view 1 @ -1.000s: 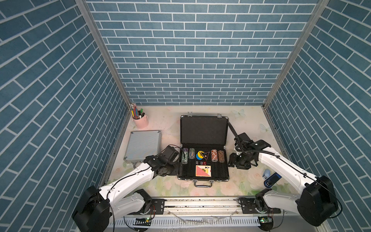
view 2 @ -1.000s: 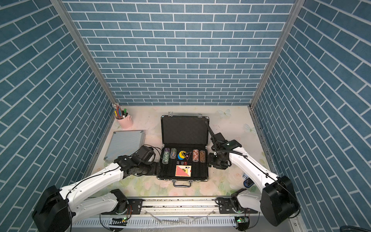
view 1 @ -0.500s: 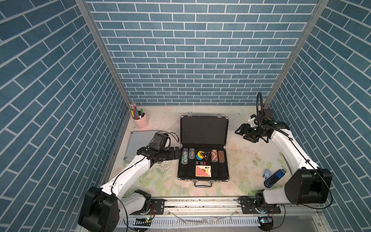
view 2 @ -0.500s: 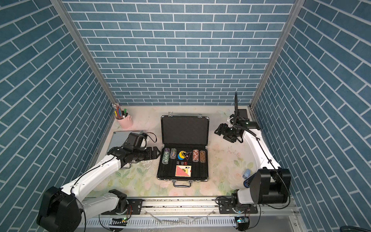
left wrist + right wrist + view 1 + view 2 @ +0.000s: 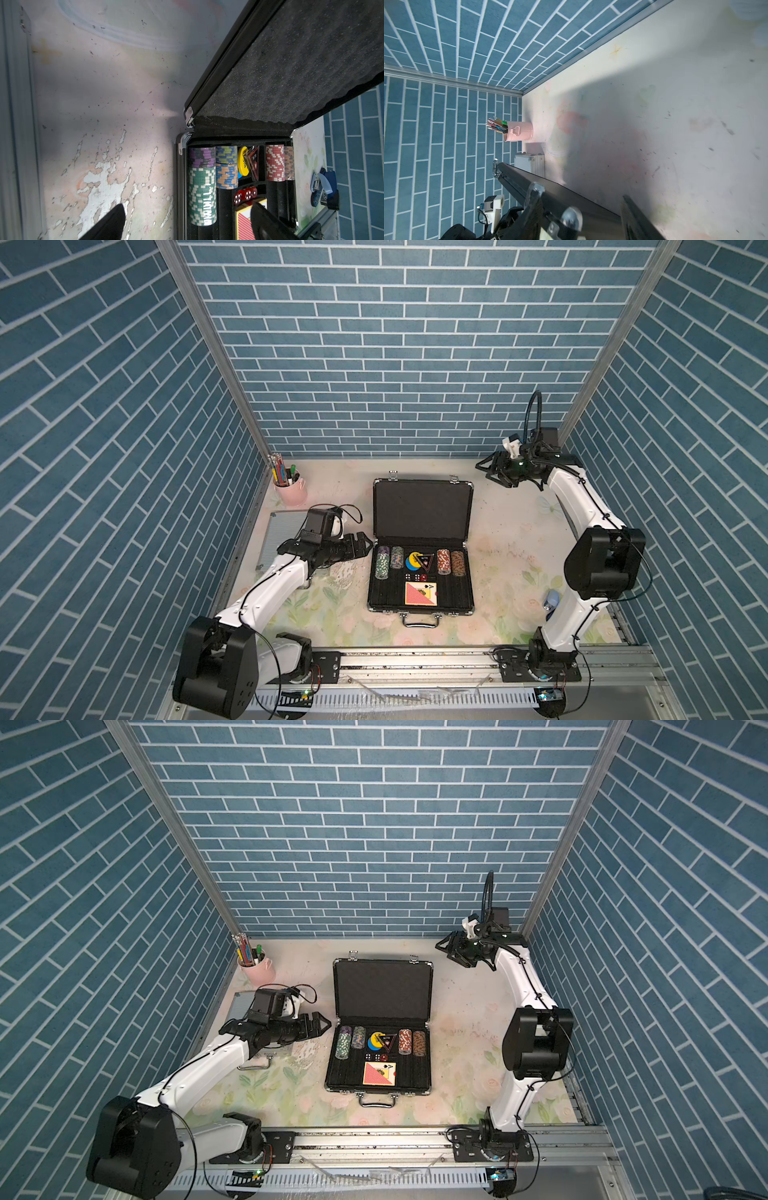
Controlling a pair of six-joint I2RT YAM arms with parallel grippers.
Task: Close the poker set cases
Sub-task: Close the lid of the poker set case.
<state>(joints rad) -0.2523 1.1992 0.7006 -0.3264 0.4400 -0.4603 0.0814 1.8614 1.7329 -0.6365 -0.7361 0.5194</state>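
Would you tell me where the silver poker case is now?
In both top views the silver case lies at the left edge of the table, near the pink pencil cup, left of the open black case, partly under the left arm.

We see white shells on the left arm (image 5: 274, 585) and right arm (image 5: 582, 506), with black joint housings (image 5: 604, 562) between. The left gripper (image 5: 366, 544) and right gripper (image 5: 482, 471) are black with pointed fingers (image 5: 112, 220), and black cables (image 5: 527, 414) trail along both arms.

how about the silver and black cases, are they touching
Apart. Both top views show bare table between the silver case and the black case.
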